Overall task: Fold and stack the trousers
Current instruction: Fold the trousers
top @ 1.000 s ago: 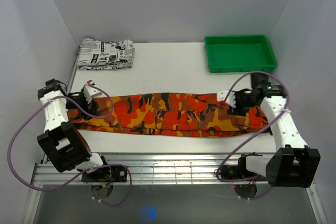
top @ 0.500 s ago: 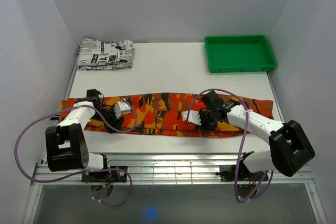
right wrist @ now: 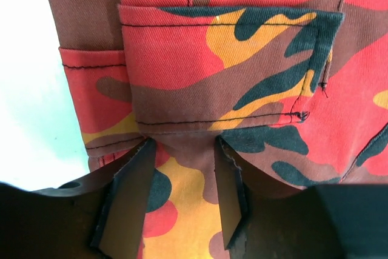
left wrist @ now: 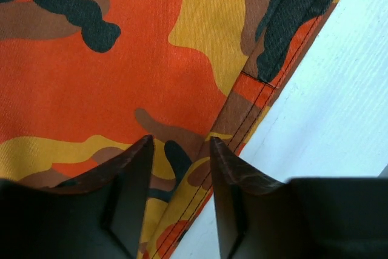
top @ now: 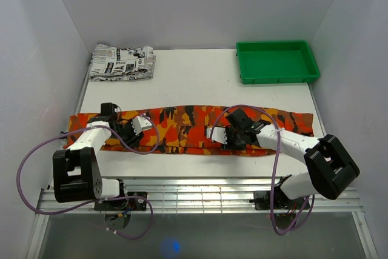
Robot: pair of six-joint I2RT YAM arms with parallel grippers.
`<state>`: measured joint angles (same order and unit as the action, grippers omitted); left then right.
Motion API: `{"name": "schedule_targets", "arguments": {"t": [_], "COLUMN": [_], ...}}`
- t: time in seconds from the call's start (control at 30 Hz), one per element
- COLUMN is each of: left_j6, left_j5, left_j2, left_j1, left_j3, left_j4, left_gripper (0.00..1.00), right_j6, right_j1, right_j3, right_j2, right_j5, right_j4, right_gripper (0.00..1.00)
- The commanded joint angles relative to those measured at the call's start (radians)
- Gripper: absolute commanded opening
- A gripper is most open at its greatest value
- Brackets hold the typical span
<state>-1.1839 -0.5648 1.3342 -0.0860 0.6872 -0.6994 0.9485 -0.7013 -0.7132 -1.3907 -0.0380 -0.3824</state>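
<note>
The trousers (top: 182, 127), in orange, red, yellow and black camouflage, lie flat in a long strip across the table, left to right. My left gripper (top: 131, 134) is low over their left part, near the front edge. In the left wrist view the gripper (left wrist: 180, 145) is open above the stitched edge seam of the trousers (left wrist: 121, 59), with bare table (left wrist: 339, 101) beside it. My right gripper (top: 225, 140) is low over the middle. In the right wrist view the gripper (right wrist: 184, 147) is open over the cloth just below a pocket flap (right wrist: 224, 65). Neither gripper holds any cloth.
A folded black-and-white newspaper-print garment (top: 121, 62) lies at the back left. A green tray (top: 276, 65) stands at the back right. White walls close the sides and back. A metal rail (top: 194, 189) runs along the front edge.
Both grippers have come in from the ends of the trousers toward the middle and dropped low. The trousers still lie much as they did before.
</note>
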Motion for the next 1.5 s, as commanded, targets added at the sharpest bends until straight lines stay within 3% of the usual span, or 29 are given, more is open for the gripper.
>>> {"name": "schedule_targets", "arguments": {"t": [0.0, 0.13, 0.17, 0.2, 0.3, 0.37, 0.93, 1.1, 1.13, 1.47], "left_j6": [0.003, 0.0, 0.0, 0.0, 0.0, -0.003, -0.014, -0.046, -0.048, -0.043], "left_j5": [-0.004, -0.004, -0.001, -0.001, -0.003, -0.017, -0.102, -0.104, -0.103, -0.078], "left_j2": [-0.004, 0.011, 0.014, 0.013, 0.005, 0.003, -0.032, -0.064, -0.066, -0.049], "left_j1": [0.008, 0.008, 0.006, 0.008, 0.008, 0.008, 0.008, 0.008, 0.008, 0.031], "left_j3": [-0.005, 0.003, 0.003, 0.003, 0.006, 0.014, 0.077, 0.038, 0.035, 0.009], "left_j4": [0.034, 0.034, 0.035, 0.032, 0.029, 0.009, -0.097, -0.091, -0.084, -0.019], "left_gripper": [0.51, 0.28, 0.16, 0.1, 0.0, 0.0, 0.01, 0.38, 0.41, 0.49], "right_j6": [-0.014, -0.014, -0.014, -0.014, -0.011, -0.008, 0.004, -0.027, -0.028, -0.059], "right_j1": [-0.006, -0.006, -0.006, -0.006, -0.006, -0.006, 0.006, 0.042, 0.049, 0.163], "right_j3": [0.021, 0.029, 0.027, 0.029, 0.026, 0.023, -0.083, -0.124, -0.13, -0.183], "right_j2": [-0.008, 0.007, 0.018, 0.024, 0.058, 0.085, 0.15, 0.177, 0.177, 0.134], "right_j5": [0.056, 0.082, 0.089, 0.092, 0.089, 0.067, -0.112, -0.158, -0.163, -0.243], "right_j4": [0.083, 0.086, 0.082, 0.077, 0.054, 0.039, -0.115, -0.122, -0.127, -0.127], "right_gripper": [0.48, 0.39, 0.34, 0.31, 0.14, 0.08, 0.08, 0.08, 0.08, 0.08]}}
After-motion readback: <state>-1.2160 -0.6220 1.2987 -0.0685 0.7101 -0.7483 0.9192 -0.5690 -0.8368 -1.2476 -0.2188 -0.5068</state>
